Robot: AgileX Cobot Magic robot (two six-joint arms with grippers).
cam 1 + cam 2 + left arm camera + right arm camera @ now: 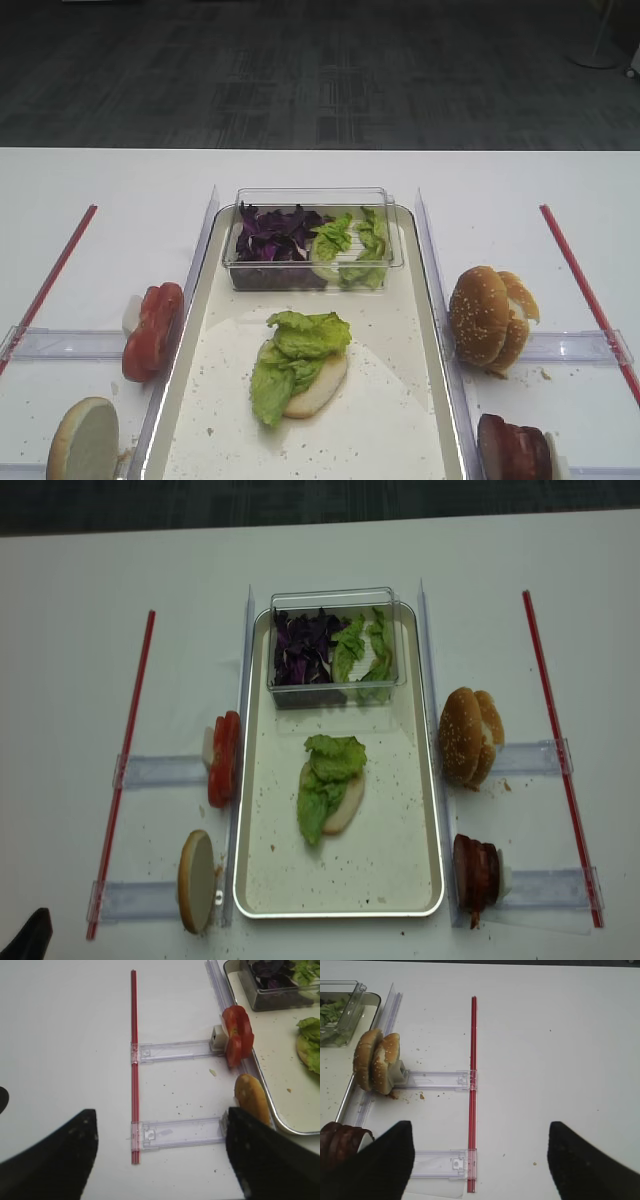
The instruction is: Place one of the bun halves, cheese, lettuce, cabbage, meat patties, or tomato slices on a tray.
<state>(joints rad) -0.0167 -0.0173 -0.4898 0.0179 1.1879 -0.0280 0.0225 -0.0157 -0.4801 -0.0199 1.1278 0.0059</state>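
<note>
In the metal tray a bun half lies cut face up under a lettuce leaf. Purple cabbage and more lettuce fill a clear tub at the tray's far end. Tomato slices and a bun half stand on the left, with two bun halves and meat patties on the right. The cheese is out of view. My right gripper hangs open over bare table right of the patties. The left gripper is open, empty, beside the left bun half.
Clear plastic holders and red rods flank the tray on both sides. The clear tub sits inside the tray's far end. Crumbs speckle the tray floor and the table. The white table ends at a dark floor behind.
</note>
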